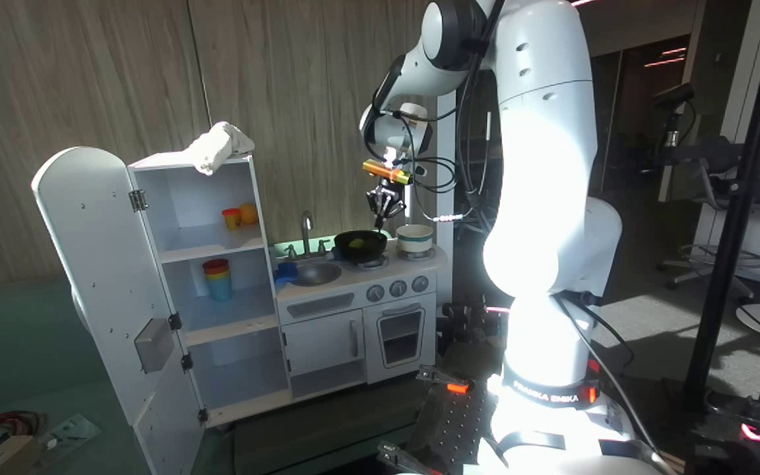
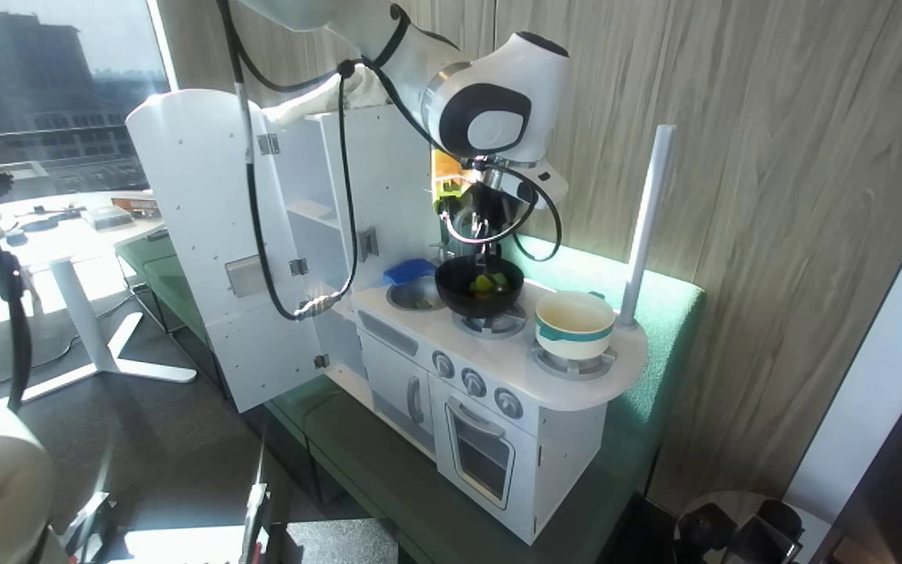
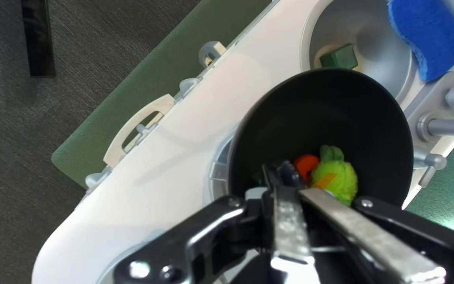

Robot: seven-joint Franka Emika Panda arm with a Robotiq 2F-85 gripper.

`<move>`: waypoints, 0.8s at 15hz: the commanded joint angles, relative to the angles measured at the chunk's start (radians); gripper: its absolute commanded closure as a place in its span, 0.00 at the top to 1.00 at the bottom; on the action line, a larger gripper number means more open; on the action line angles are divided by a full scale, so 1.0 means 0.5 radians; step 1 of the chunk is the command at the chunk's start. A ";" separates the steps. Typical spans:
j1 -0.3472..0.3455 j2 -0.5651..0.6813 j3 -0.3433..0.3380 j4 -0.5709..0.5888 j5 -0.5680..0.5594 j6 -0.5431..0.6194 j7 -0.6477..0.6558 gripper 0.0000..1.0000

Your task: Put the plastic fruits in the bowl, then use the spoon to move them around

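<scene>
Catching the gripper [image 3: 284,179] closest to the lens in the wrist view, hanging over the black bowl [image 3: 329,102] and pointing down inside, showing jaws drawn tight together, but straining to tell about anything thin pinched at the tips, too dark and blurry down there. Peering past the tips and finding the plastic fruits [image 3: 343,173] lying inside the bowl, bunching close together in a mix of yellow-green, orange-red, orange and green. Switching to both exterior views and seeing the bowl sitting on a stove burner [image 2: 490,327] of the white toy kitchen [image 2: 568,454], with the robot arm [image 1: 545,165] arching high above the bowl. Picking out a cream pot [image 2: 574,351] with a teal band, standing near the bowl, and spotting, on the opposite side of the bowl, the sink [image 3: 392,73], holding a green block [image 3: 339,57], with a blue sponge [image 3: 428,35] lying at the edge on that same side of the bowl. Noting the faucet [image 3: 453,128] jutting out just beside the bowl. Glancing well away from the bowl, past the sink, and picking up stacked cups [image 1: 220,285] standing on a shelf [image 1: 251,310] of a tall cabinet [image 1: 185,191].
</scene>
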 commanded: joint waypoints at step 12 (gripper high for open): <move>0.122 -0.226 0.106 -0.078 -0.273 0.123 0.128 0.02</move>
